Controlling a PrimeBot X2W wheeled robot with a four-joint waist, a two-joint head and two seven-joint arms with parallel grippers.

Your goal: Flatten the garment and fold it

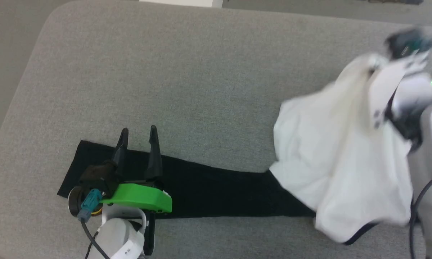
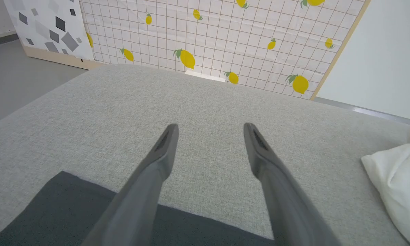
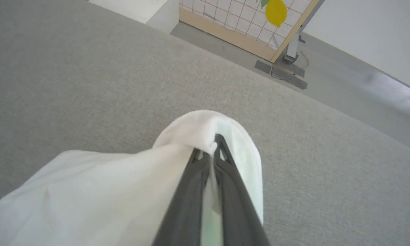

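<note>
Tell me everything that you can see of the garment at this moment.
The garment is a thin, soft top: a white body and a black sleeve. The white part is bunched and lifted at the right, pinched in the shut right gripper. The sleeve lies flat, stretched leftward on the grey padded surface. The open left gripper stands over the sleeve's end, holding nothing.

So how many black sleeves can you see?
1. The sleeve lies flat under the left pincer. Another may hide in the white cloth the right pincer holds.
</note>
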